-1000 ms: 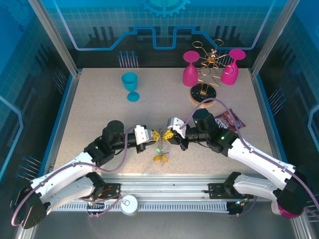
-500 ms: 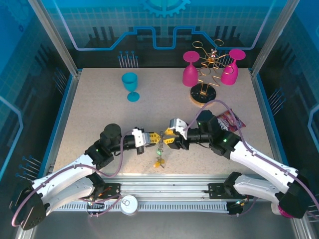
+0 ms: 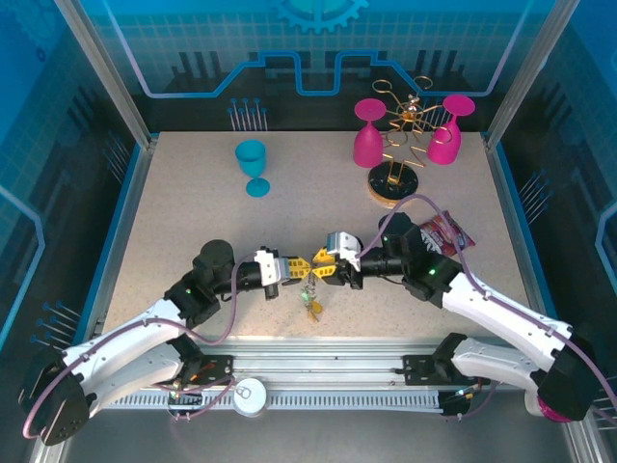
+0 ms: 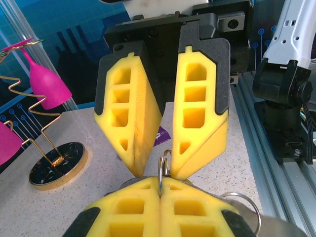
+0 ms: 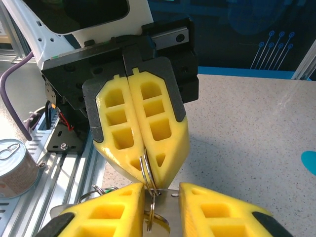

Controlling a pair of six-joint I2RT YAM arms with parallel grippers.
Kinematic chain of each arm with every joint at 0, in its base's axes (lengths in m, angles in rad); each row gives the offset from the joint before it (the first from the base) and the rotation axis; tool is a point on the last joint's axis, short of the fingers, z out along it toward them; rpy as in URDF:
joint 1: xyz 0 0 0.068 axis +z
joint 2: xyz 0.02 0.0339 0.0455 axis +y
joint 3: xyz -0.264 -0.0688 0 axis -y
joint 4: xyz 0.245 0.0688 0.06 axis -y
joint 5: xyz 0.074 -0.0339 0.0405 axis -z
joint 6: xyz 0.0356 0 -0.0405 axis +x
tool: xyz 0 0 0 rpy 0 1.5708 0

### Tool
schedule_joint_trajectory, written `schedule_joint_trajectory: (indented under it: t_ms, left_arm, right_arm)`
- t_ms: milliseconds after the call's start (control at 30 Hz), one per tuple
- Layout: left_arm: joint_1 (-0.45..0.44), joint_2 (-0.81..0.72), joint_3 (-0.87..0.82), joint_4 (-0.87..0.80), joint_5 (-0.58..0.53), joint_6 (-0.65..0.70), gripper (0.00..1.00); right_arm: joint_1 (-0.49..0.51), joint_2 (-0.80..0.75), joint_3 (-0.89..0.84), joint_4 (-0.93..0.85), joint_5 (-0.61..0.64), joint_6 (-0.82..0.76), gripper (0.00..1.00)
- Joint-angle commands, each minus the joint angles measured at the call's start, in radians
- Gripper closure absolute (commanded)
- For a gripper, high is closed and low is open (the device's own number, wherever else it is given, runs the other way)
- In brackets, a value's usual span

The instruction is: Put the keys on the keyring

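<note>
The keyring (image 4: 161,170) shows as a thin silver wire ring held upright above the table's front middle. My left gripper (image 4: 160,181) is shut on it, also seen from above (image 3: 298,263) and facing the right wrist camera (image 5: 148,178). My right gripper (image 5: 162,193) is open, tip to tip with the left one (image 3: 322,262), and its fingers straddle the ring (image 5: 149,192) with a gap on either side (image 4: 158,169). The keys (image 3: 311,299), with green and yellow heads, dangle in a small bunch just below the two grippers.
A gold wire rack (image 3: 403,145) with two pink goblets stands at the back right, its round base (image 4: 57,165) beyond the fingers. A blue goblet (image 3: 253,166) stands at the back left. A purple packet (image 3: 445,231) lies right of my right arm. A tin can (image 5: 15,168) sits on the front rail.
My right gripper, shut a second ago, has opened and now stands part-way open around the ring. The left arm has hardly moved, still shut. The hanging keys have shifted a little.
</note>
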Motion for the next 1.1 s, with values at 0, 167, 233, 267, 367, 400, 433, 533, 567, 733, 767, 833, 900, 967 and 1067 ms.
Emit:
schedule_joint_trajectory:
  t_ms: [0,167,233,267,367,400,433,533,567,733,767,833,900,967,1067]
  left_arm:
    - [0.0,0.006,-0.002,0.067,0.054,-0.017,1.0]
    - [0.0,0.015,0.003,0.066,0.056,-0.022,1.0]
    - [-0.001,0.017,0.005,0.061,0.041,-0.024,1.0]
    - [0.0,0.019,0.005,0.056,0.028,-0.024,1.0]
    - [0.001,0.017,0.011,0.027,-0.014,-0.026,0.99]
    - [0.0,0.016,0.012,0.017,-0.026,-0.028,0.95]
    - [0.002,0.016,0.016,0.005,-0.04,-0.028,0.92]
    - [0.001,0.016,0.031,-0.046,-0.072,-0.016,0.87]
    - [0.001,0.017,0.035,-0.062,-0.08,-0.013,0.86]
    - [0.001,0.018,0.068,-0.141,-0.105,0.022,0.84]
    - [0.001,0.016,0.073,-0.156,-0.106,0.029,0.84]
    - [0.003,0.014,0.083,-0.183,-0.105,0.041,0.83]
    - [0.003,0.015,0.093,-0.208,-0.101,0.051,0.83]
    - [0.002,0.019,0.098,-0.218,-0.1,0.054,0.83]
    - [0.002,0.028,0.107,-0.231,-0.091,0.057,0.87]
  right_arm:
    - [0.011,0.02,0.009,0.042,-0.033,-0.02,0.78]
    - [0.016,0.047,0.031,0.017,-0.06,-0.05,0.94]
    - [0.016,0.052,0.036,-0.001,-0.063,-0.069,1.0]
    - [0.016,0.053,0.039,-0.011,-0.058,-0.075,1.0]
    - [0.014,0.055,0.053,-0.049,-0.031,-0.083,1.0]
    - [0.014,0.056,0.06,-0.067,-0.017,-0.085,1.0]
    - [0.014,0.06,0.07,-0.089,0.0,-0.084,1.0]
    - [0.014,0.075,0.108,-0.162,0.045,-0.083,1.0]
    - [0.013,0.08,0.116,-0.19,0.055,-0.085,1.0]
    - [0.029,0.11,0.192,-0.317,0.127,-0.126,1.0]
    - [0.033,0.116,0.201,-0.334,0.138,-0.135,1.0]
    - [0.038,0.124,0.22,-0.364,0.161,-0.15,1.0]
    - [0.044,0.131,0.233,-0.376,0.17,-0.156,1.0]
    - [0.055,0.139,0.246,-0.387,0.181,-0.164,1.0]
    - [0.069,0.149,0.261,-0.391,0.183,-0.167,1.0]
